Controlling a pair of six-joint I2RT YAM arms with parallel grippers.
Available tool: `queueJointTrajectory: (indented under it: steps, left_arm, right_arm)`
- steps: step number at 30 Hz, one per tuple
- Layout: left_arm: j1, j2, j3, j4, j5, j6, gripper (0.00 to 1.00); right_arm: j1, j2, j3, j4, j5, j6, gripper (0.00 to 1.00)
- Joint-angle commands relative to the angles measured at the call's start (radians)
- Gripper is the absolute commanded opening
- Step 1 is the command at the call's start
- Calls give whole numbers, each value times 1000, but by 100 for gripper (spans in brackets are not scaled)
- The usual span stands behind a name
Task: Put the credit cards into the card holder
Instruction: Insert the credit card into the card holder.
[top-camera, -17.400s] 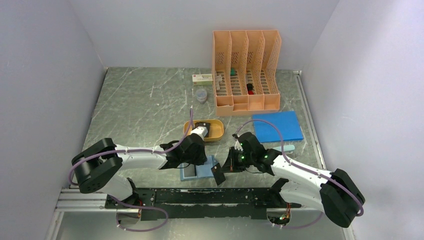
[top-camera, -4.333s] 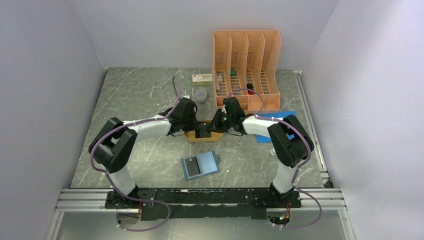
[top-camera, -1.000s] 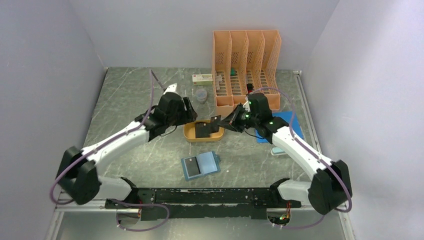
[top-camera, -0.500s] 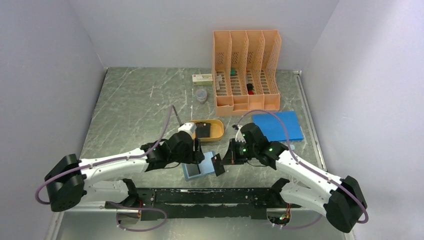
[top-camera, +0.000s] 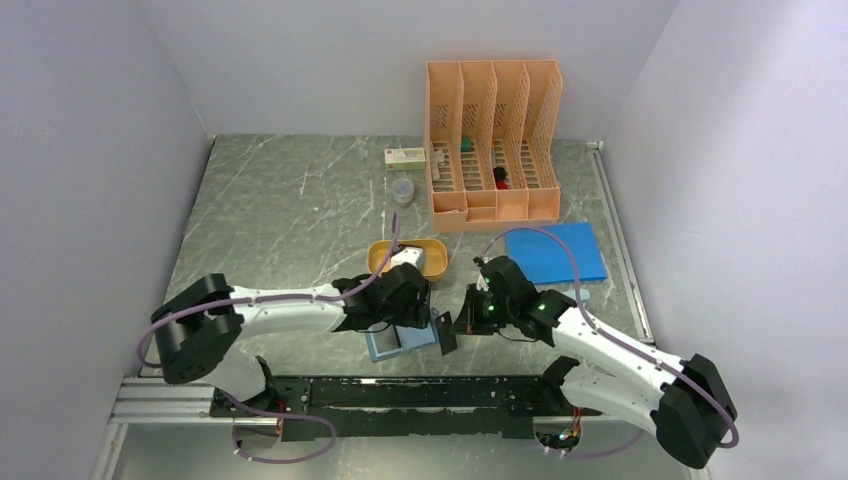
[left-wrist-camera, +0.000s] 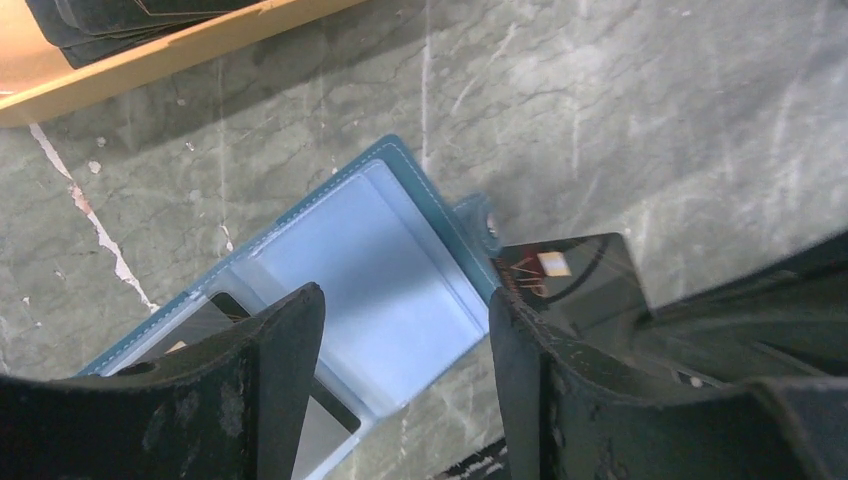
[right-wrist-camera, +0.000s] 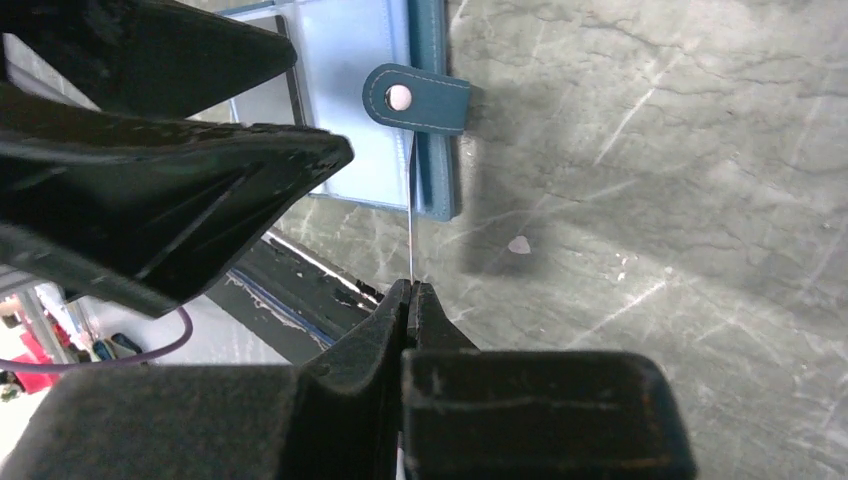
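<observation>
Both arms have drawn in over the teal card holder (top-camera: 385, 345), which lies open at the front of the marble-veined tabletop (top-camera: 280, 220).
Above the clear inner pockets the left pincer (left-wrist-camera: 400, 325) hangs with fingers apart, holding nothing; the right pincer (right-wrist-camera: 410, 292) is clamped on a thin, glossy black card (left-wrist-camera: 575, 280), its edge at the holder's side by the rounded snap tab (right-wrist-camera: 415, 98). More dark cards (left-wrist-camera: 110, 15) lie in the orange oval tray (top-camera: 385, 258) just behind, partly hidden by the left arm.
</observation>
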Motion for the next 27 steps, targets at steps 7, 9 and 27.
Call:
queueJointTrajectory:
  steps: [7, 9, 27]
  left_arm:
    - [-27, 100, 38, -92, -148, -23, 66]
    - [-27, 108, 32, -96, -150, -24, 66]
    - [-34, 168, -46, -99, -175, -41, 11]
  right_arm:
    - [6, -97, -20, -51, 91, 20, 0]
    - [6, -105, -20, -53, 95, 22, 0]
    - [9, -116, -50, 0, -25, -9, 0]
